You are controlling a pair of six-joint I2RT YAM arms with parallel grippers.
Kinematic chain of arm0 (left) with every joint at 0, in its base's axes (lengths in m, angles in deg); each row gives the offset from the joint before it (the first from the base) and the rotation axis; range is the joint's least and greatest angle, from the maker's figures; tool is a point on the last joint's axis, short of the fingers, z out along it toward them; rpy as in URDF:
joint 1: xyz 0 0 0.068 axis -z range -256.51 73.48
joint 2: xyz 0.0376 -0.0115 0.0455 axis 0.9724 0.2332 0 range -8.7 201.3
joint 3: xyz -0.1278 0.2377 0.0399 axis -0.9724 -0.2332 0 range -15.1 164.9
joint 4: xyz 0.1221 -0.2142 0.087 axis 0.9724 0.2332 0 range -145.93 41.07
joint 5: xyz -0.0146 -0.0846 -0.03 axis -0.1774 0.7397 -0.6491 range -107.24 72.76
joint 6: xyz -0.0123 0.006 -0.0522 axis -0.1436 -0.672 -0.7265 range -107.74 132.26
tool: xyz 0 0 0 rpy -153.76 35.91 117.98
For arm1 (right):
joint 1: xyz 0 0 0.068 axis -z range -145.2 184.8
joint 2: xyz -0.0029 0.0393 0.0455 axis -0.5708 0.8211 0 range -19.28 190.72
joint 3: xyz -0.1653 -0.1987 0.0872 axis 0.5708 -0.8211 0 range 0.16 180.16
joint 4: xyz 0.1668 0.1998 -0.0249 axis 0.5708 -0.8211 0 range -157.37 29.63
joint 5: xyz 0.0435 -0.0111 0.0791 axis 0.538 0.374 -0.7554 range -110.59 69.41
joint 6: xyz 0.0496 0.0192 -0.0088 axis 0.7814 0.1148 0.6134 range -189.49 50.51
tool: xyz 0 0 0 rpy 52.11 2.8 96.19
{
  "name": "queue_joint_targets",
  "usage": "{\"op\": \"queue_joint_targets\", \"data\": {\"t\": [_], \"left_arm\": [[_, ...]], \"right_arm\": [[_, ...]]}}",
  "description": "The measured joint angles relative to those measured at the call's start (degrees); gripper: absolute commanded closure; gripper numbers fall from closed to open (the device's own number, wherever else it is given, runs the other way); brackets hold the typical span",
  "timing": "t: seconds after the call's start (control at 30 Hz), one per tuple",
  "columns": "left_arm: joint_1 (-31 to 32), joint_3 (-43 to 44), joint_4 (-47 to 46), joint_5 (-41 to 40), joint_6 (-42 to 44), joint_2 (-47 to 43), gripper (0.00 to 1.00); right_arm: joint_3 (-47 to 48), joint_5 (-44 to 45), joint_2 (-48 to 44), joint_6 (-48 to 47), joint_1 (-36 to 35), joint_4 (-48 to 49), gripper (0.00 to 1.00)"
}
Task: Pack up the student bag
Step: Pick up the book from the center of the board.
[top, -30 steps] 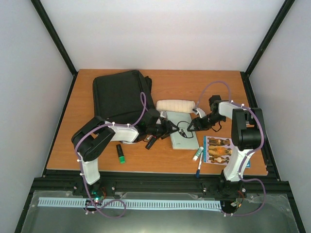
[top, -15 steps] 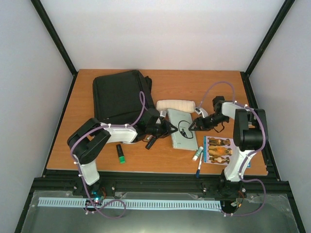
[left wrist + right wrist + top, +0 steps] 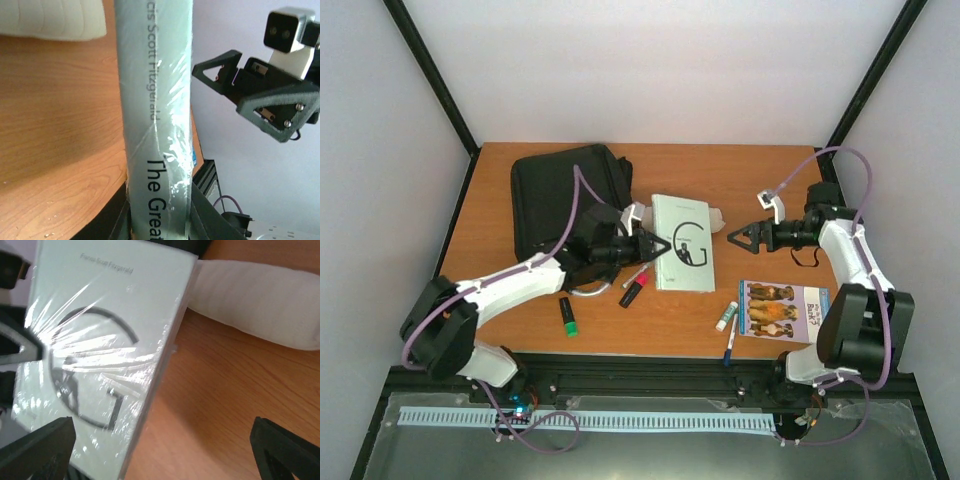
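The student bag (image 3: 560,195), a large black backpack, lies at the back left of the table. My left gripper (image 3: 655,246) is shut on the left edge of a pale green shrink-wrapped book (image 3: 683,257) and holds it raised and tilted above the table's middle. In the left wrist view the book's spine (image 3: 157,115) stands between the jaws of that gripper (image 3: 160,222). My right gripper (image 3: 738,237) is open and empty just right of the book. The right wrist view shows the book's cover (image 3: 100,355) ahead of the spread right gripper (image 3: 160,455).
A white pencil pouch (image 3: 717,216) lies behind the book, mostly hidden; it also shows in the right wrist view (image 3: 260,300). A red marker (image 3: 632,292), a green highlighter (image 3: 567,315), a white glue stick (image 3: 726,317), a blue pen (image 3: 730,345) and an animal picture book (image 3: 783,308) lie near the front.
My left gripper has lifted the green book off the table and tilted it up. My right gripper has drawn back from the book's right edge, to the right and higher.
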Motion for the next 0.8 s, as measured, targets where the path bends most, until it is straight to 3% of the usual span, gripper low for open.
{"op": "queue_joint_targets", "data": {"t": [0.3,0.5,0.8], "left_arm": [[-3.3,3.5,2.9,4.6,2.9,-7.1,0.99],[-3.3,5.6,2.4,7.3,2.8,-11.1,0.99],[-3.3,7.6,-1.4,9.2,1.8,-11.8,0.99]], "right_arm": [[0.6,-13.4,-7.5,3.5,0.0,-0.2,0.0],[8.2,-25.0,-3.8,2.5,-1.1,-6.5,0.0],[10.9,-30.0,-0.7,-4.7,-5.6,-17.3,0.03]]}}
